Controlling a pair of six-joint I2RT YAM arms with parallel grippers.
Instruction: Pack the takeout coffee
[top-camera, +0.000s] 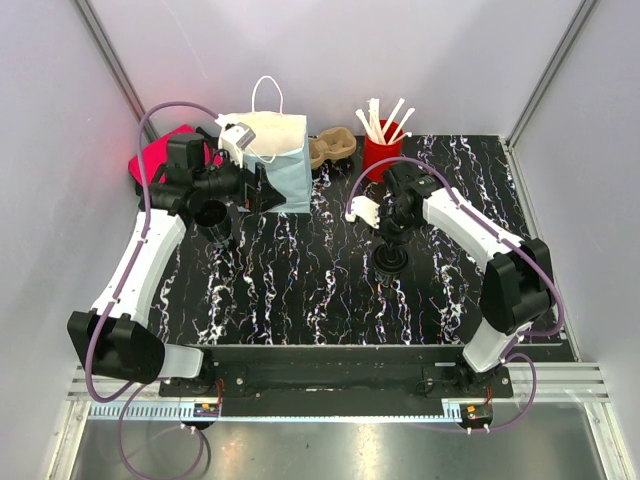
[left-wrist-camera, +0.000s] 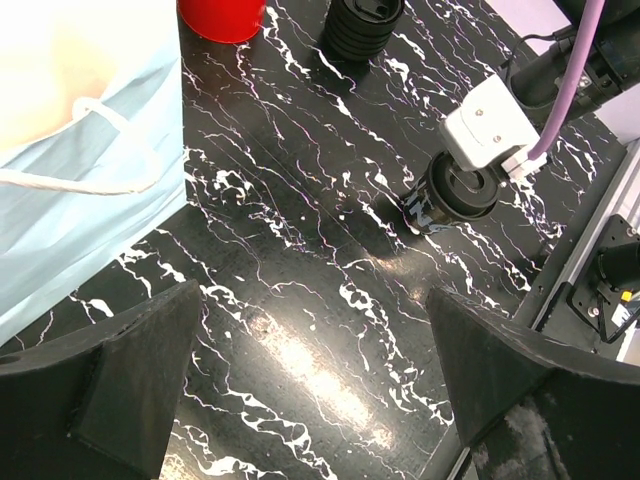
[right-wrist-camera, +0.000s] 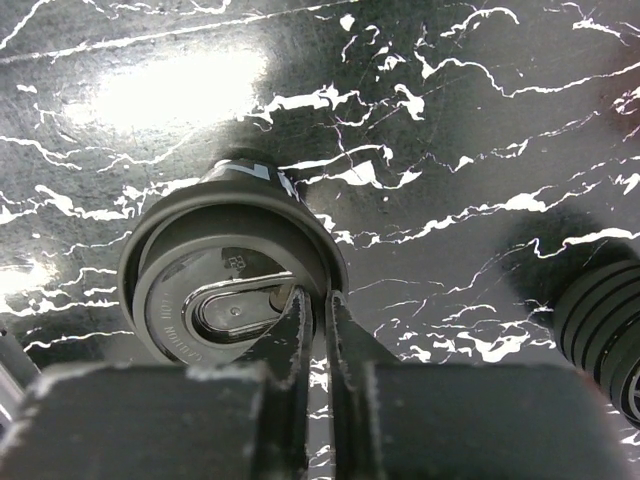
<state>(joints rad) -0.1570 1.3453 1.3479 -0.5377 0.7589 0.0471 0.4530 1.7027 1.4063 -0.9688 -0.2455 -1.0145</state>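
Coffee standing lidded on table, mid-right, apart from bag. Red cup holding stirrers. Right gripper reaching down, pinching coffee's lid rim. Left gripper hovering beside bag, jaws wide apart.

Your surface is black with white marble veining. Along its back edge you have a pale blue paper bag standing upright, a brown pulp cup carrier just beside it, and then a red cup of stirrers. A lidless black cup stands in front of the bag's left side. The takeout coffee stands upright right of centre, with a ribbed black stack near it.
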